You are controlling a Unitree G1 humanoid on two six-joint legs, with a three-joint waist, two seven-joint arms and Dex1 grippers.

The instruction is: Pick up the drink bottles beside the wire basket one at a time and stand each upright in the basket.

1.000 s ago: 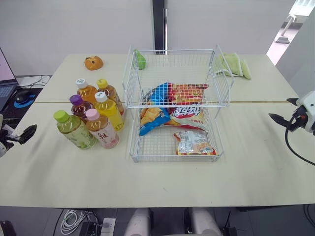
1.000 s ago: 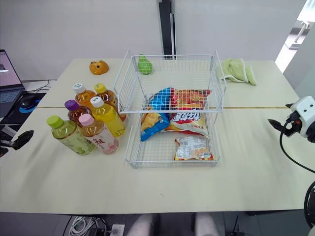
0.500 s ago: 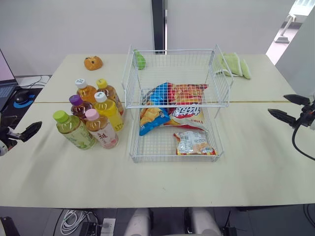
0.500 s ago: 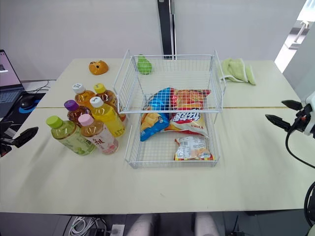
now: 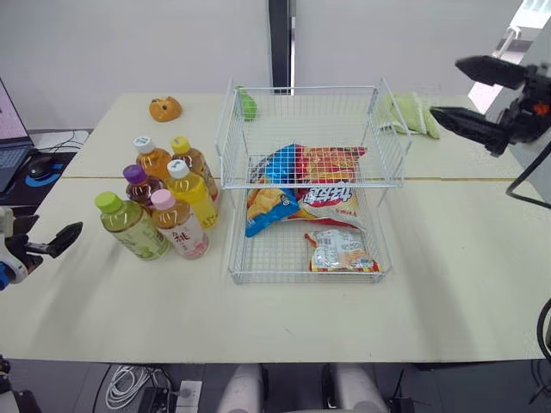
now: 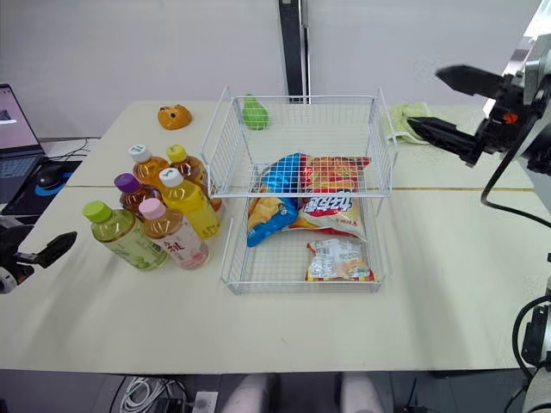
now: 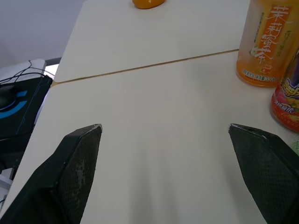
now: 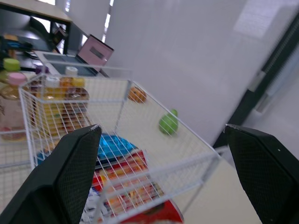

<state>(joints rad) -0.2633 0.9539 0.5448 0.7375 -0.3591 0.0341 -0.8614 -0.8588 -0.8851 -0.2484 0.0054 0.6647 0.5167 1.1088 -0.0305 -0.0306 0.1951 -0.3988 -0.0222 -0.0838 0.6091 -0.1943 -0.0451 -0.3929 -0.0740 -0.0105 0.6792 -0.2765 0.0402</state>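
Now R gripper [image 5: 444,86] gapes nr basket [image 5: 228,138] (bottles [image 5: 178,225] untouched).

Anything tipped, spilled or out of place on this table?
Nothing is spilled or tipped: the six bottles stand upright beside the wire basket. The one oddity is the snack bags lying across the basket's lower tier, which may leave little room for standing bottles there.
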